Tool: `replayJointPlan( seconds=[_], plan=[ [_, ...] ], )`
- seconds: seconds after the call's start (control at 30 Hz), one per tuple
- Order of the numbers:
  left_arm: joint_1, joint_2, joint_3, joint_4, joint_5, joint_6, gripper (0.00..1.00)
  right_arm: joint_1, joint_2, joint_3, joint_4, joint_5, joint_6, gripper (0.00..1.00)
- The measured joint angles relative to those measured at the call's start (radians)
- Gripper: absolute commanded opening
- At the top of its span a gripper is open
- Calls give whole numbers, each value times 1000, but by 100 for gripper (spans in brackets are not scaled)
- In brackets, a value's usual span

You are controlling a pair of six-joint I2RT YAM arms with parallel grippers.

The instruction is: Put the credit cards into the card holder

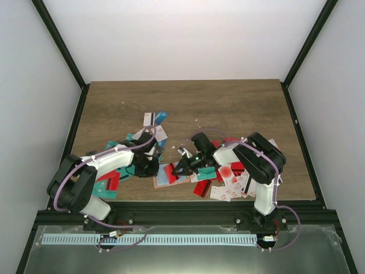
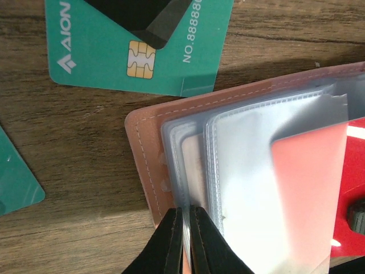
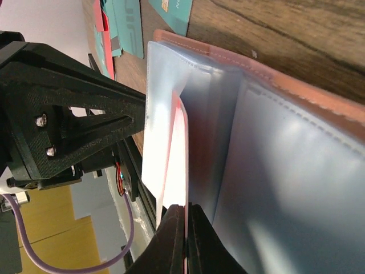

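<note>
The salmon-pink card holder [image 1: 171,177] lies open near the table's front edge, its clear sleeves up. In the left wrist view my left gripper [image 2: 186,212] is shut on a clear sleeve of the card holder [image 2: 142,154]. A red card [image 2: 308,188] sits partly inside a sleeve. In the right wrist view my right gripper [image 3: 186,210] is shut on the edge of that red card [image 3: 178,148], which stands in a sleeve of the card holder [image 3: 296,91]. From above, the left gripper [image 1: 153,165] and right gripper [image 1: 181,166] meet over the holder.
Red and white cards [image 1: 228,177] lie piled at the right of the holder. Teal and red cards [image 1: 107,184] lie at the left, more cards [image 1: 155,123] behind. A teal chip card [image 2: 102,51] lies just beyond the holder. The left gripper's black body [image 3: 57,108] is close to the right gripper.
</note>
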Motion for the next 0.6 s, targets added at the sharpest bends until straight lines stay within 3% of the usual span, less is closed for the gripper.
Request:
replayJointPlan(
  seconds=[0.6],
  plan=[
    [-24,0,-2,15,-1,-6,6,1,37,-34,188,-23,197,1]
  ],
)
